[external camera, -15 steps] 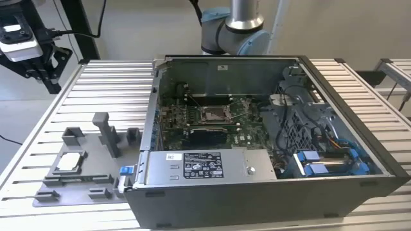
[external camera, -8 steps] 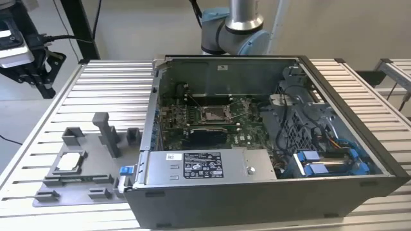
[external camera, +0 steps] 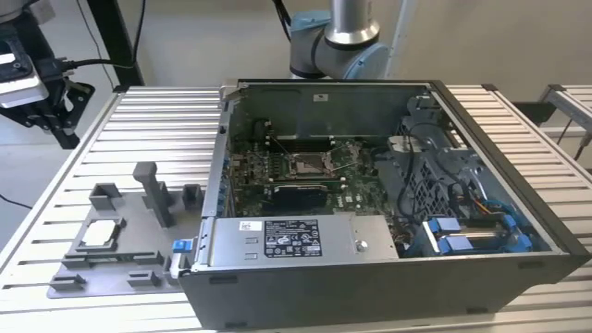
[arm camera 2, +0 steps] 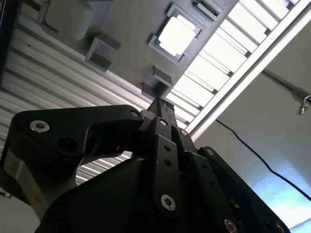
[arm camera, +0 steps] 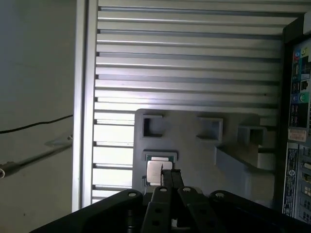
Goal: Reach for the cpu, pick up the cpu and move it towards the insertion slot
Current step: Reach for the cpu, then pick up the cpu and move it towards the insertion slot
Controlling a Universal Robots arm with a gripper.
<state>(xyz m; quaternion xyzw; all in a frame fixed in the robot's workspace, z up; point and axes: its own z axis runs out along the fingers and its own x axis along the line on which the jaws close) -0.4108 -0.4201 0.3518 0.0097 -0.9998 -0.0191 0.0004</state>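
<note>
Well off to the exterior view's left, the jaws hang above the edge of the slatted tabletop (external camera: pixel 157 125), closed tip to tip with nothing between them. They are clear of the cpu (external camera: pixel 100 234) and touch nothing.

Two things on the tabletop act as containers. The grey fixture plate (external camera: pixel 134 244) lies just beside the computer case (external camera: pixel 370 298), on the exterior view's left of it. It carries several raised blocks and one tall post (external camera: pixel 152 198). The cpu sits in a square framed nest near the plate's outer edge, away from the case.

The case lies open at the top. Inside it are the green motherboard (external camera: pixel 248 170), a silver labelled box (external camera: pixel 356 239) along the near wall, and blue-tabbed bays (external camera: pixel 472 239) with cables on the exterior view's right. The insertion slot (external camera: pixel 306 164) is a small square metal frame near the middle of the motherboard.

The cpu (arm camera: pixel 155 167) lies flat with its pale silvery face up. It looks square, so no side reads as the longer one, and its edges run parallel to the plate's edges. In the first wrist view the jaw tips overlap one side of it.
</note>
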